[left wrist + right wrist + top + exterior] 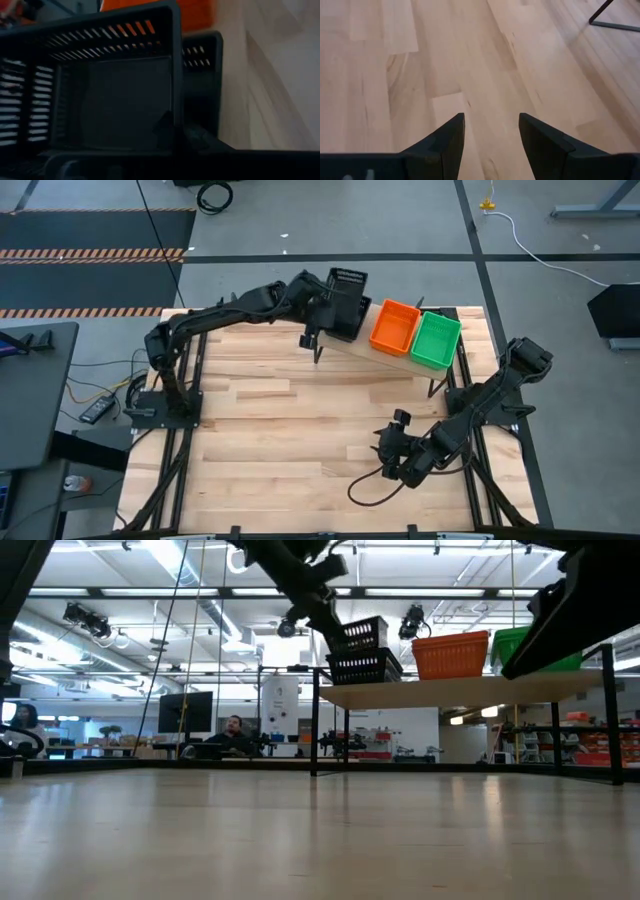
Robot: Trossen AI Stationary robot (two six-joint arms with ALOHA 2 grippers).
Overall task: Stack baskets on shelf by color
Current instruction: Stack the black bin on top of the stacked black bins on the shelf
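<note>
The shelf stands at the table's far side. An orange basket and a green basket sit side by side on it. A black basket rests on the shelf's left end. A second black basket hangs tilted just above the first, with my left gripper shut on it. Near the table's right front, my right gripper hovers open over bare wood with nothing between its fingers. My left gripper holds the upper black basket by the wall at its left end, coming slanting down from the table's left. In the wrist view the fingers show dimly, one on each side of that wall. The basket is tilted above the lower black one; whether they touch, I cannot tell.
The shelf's thin black legs stand on the slatted tabletop, which lies open in the middle and front. A black cable loops by the right arm. People sit at desks in the room beyond the table.
</note>
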